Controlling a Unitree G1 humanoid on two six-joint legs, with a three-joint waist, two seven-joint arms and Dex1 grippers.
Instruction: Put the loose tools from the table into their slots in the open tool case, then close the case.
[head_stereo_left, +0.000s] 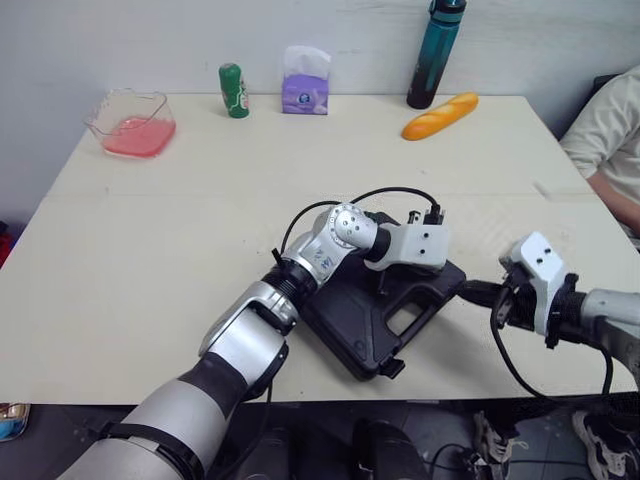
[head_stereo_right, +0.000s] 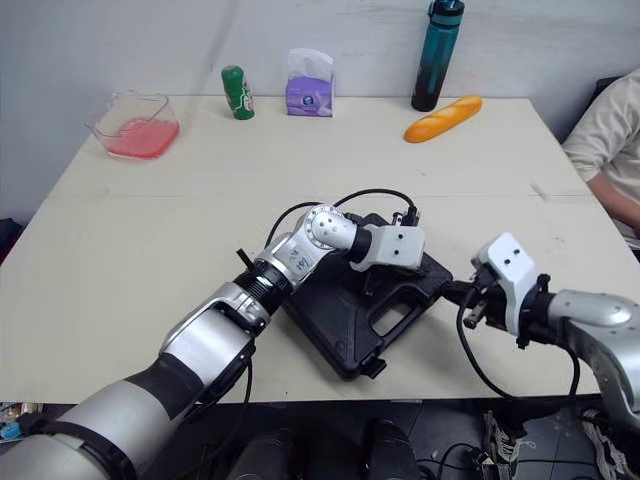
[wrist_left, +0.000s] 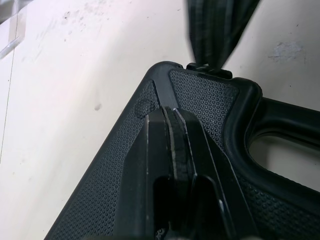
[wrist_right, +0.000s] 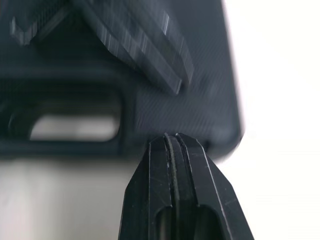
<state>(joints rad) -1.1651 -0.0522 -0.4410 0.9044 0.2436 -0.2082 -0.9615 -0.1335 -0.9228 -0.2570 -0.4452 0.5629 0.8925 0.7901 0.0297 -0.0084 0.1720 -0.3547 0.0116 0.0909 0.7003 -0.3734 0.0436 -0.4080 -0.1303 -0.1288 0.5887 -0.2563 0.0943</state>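
**Case shut on the surface, both grippers at its handle end**

Tool case (head_stereo_left: 345, 330): black, lid down, lying flat near the front edge of the surface (head_stereo_left: 150, 250). It sits turned at an angle to that edge. The handle cut-out (head_stereo_left: 405, 320) faces the robot's right, and the pale surface shows through it. A small latch tab (head_stereo_left: 391, 368) juts from the near side of the case.

Left gripper (wrist_left: 170, 117): fingers pressed together with no gap between them. The tips rest on the dimpled lid, close to the corner beside the handle. The left arm reaches across the case from the near left, with the wrist bent over the lid.

Right gripper (wrist_right: 172, 137): fingers together, nothing between them. The tip sits at the right-hand edge of the case, beside the handle corner. Contact with the case edge cannot be told from the wrist view, since the tip is either touching or just short of it. The two grippers are near each other, one on the lid and one at the rim.

Far side of the surface, well apart from the case:
- a clear container with pink contents (head_stereo_left: 131, 123) at far left
- a green bottle (head_stereo_left: 234, 90)
- a purple tissue pack (head_stereo_left: 305, 80)
- a teal bottle (head_stereo_left: 436, 55)
- a bread loaf (head_stereo_left: 440, 115) lying just beside the teal bottle

A person's arm (head_stereo_left: 610, 150) in a light sleeve is at the right edge.
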